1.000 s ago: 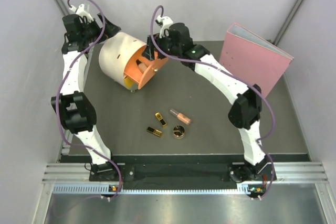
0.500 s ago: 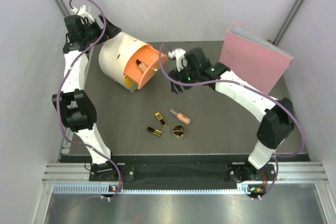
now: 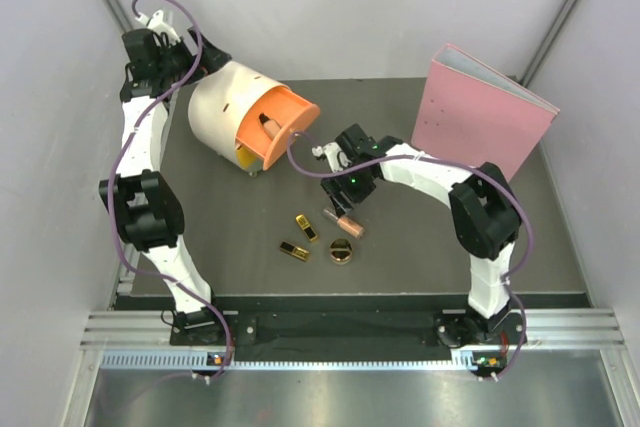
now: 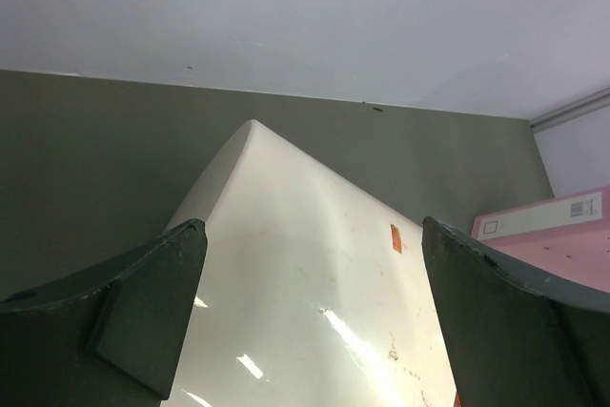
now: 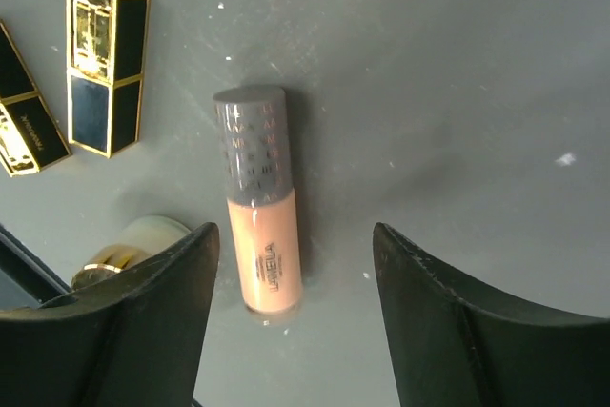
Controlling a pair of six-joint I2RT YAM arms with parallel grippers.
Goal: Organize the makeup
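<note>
The makeup lies mid-table: a peach bottle (image 3: 346, 223) (image 5: 262, 207) with a grey cap, two gold-and-black lipstick cases (image 3: 306, 228) (image 3: 294, 250) (image 5: 105, 64) (image 5: 24, 131) and a round gold compact (image 3: 341, 253) (image 5: 133, 245). Another peach bottle (image 3: 270, 125) lies in the orange drawer (image 3: 283, 132) of the cream drawer box (image 3: 228, 112) (image 4: 305, 283). My right gripper (image 3: 342, 199) (image 5: 294, 235) hangs open just over the table bottle, which sits between the fingers, nearer the left one and apart from both. My left gripper (image 3: 205, 57) (image 4: 313, 226) is open wide behind the box, a finger on each side of it.
A pink binder (image 3: 480, 122) (image 4: 553, 235) stands upright at the back right. The drawer box stands upright at the back left, its drawer pulled out toward the table's middle. Grey walls close in the left, back and right.
My right arm has swung from the open drawer down to the bottle on the table, its jaws narrowing slightly. The left gripper has opened a little wider at the box.
</note>
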